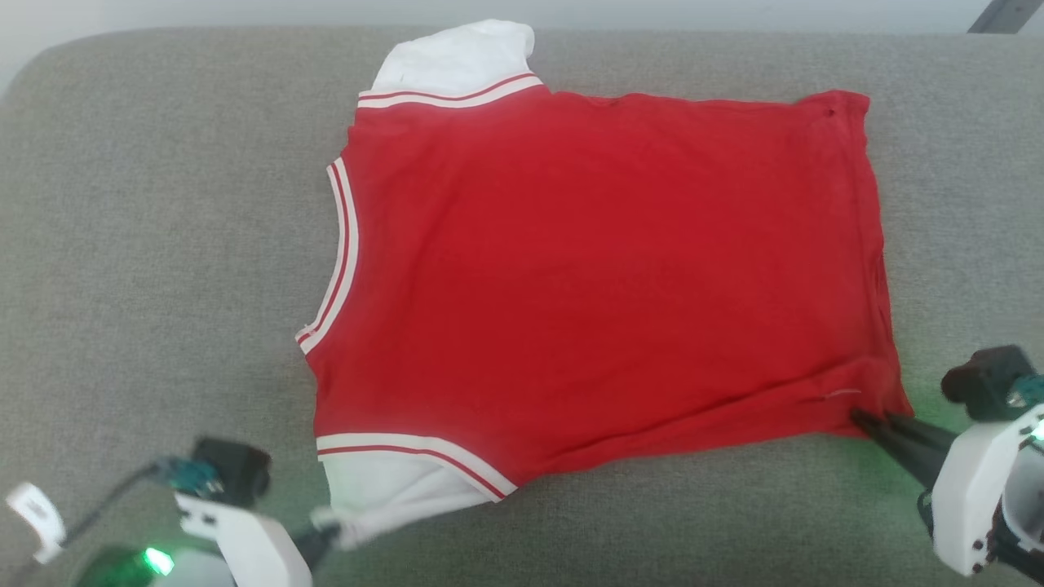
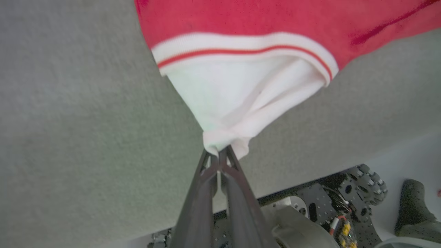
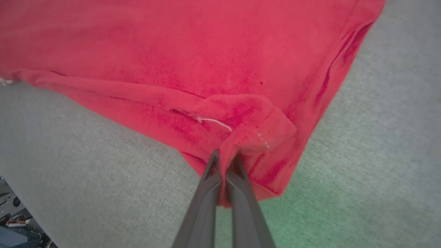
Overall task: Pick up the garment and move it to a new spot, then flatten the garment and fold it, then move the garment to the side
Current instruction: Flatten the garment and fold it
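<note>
Two end effectors pinch the garment point(image 1: 587, 269), which lies spread out just ahead of them on the grey table point(image 1: 163, 244). The left end effector point(image 2: 218, 155) is closed tight on the white sleeve point(image 2: 237, 103). The right end effector point(image 3: 224, 158) is closed tight on the bottom corner point(image 3: 262, 137), likely to pull the cloth smooth.

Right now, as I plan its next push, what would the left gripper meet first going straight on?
The white sleeve of the garment, which the left gripper holds pinched; past it, probably the striped trim.
</note>
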